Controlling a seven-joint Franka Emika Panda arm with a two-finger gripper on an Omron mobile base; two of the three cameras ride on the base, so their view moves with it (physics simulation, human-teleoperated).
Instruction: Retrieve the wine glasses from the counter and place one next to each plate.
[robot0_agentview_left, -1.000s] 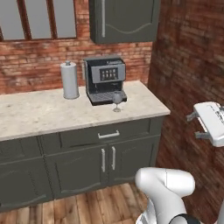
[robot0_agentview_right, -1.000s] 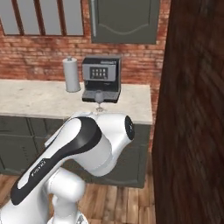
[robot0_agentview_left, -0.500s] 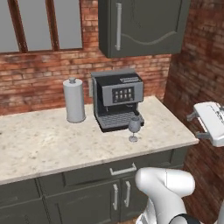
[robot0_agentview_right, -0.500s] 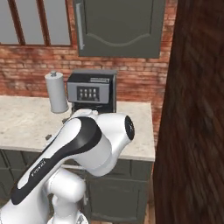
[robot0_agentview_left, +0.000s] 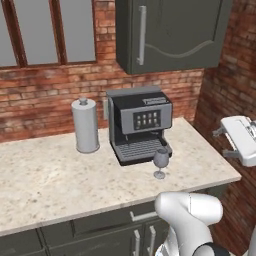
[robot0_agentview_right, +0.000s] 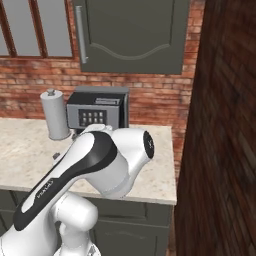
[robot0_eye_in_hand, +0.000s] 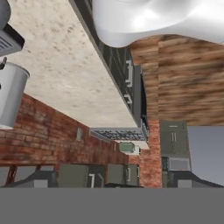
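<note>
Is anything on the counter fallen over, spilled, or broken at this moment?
Nothing stands out. The wine glass stands upright on the counter, just in front of the coffee machine. The grey canister is also upright, to the left of the machine. No spill or damage shows on the stone top.

Glossy white shell throughout, built from fat rounded links that swell into bulbous joint housings (robot0_agentview_right: 112, 165), with a broad black band running lengthwise along the near link and faint grey lettering printed low on it. Same smooth white casing at the rounded elbow (robot0_agentview_left: 192, 212), dark grey at the seam just below. White boxy hand housing (robot0_agentview_left: 242, 137) with ribbed edges and small dark grey fittings on its side.
</note>
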